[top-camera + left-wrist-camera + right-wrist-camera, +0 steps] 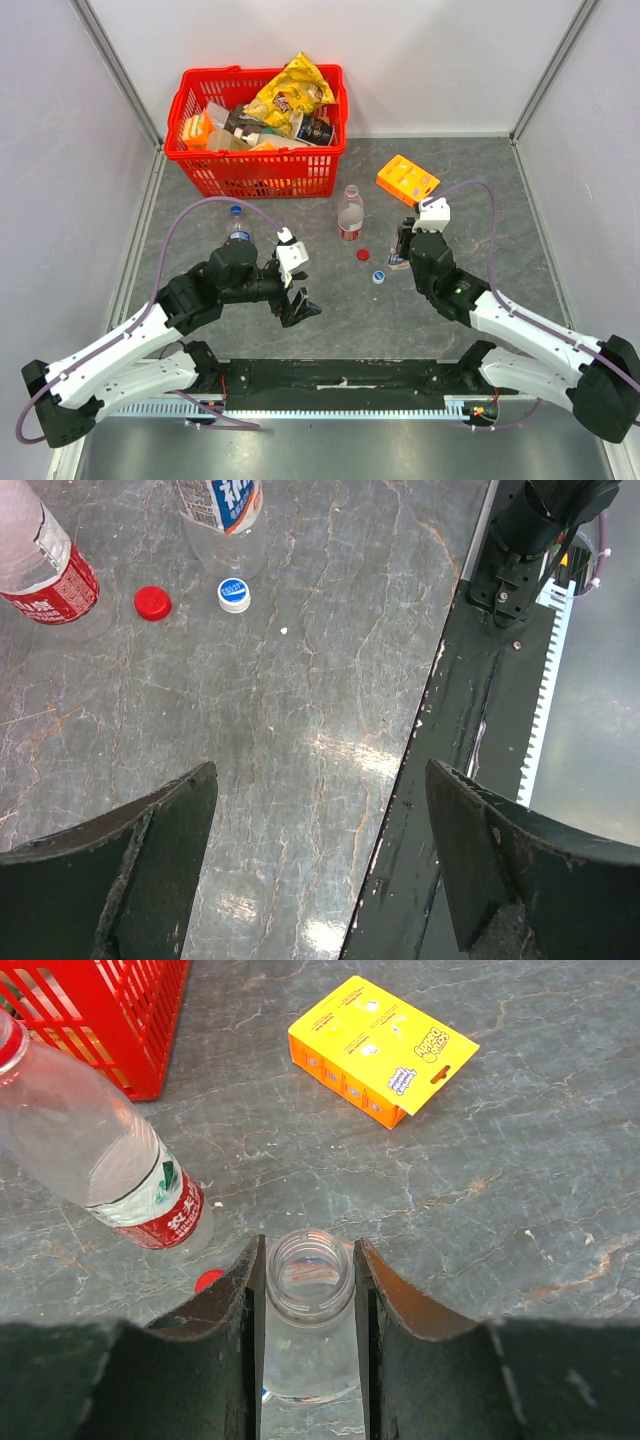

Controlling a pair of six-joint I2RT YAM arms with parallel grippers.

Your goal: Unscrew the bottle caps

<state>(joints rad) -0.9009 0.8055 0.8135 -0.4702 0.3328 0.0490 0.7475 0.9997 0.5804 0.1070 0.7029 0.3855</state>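
My right gripper point(308, 1280) is shut on the neck of an uncapped clear bottle point(310, 1270), which stands upright; the left wrist view shows its blue label point(225, 510). From above, this gripper point(402, 248) is right of centre. A red cap point(362, 254) and a pale cap point(379, 277) lie loose on the table, seen again as the red cap point(152, 603) and the pale cap point(233, 594). The red-labelled bottle point(350, 213) stands beside them. A third bottle point(238, 232) still wears a blue cap point(235, 211) behind my left arm. My left gripper point(298, 308) hangs open and empty, jaws wide apart point(320, 870).
A red basket point(258, 170) full of snack packs stands at the back. An orange box point(407, 179) lies flat to its right. The black base rail point(480, 730) runs along the near table edge under my left gripper.
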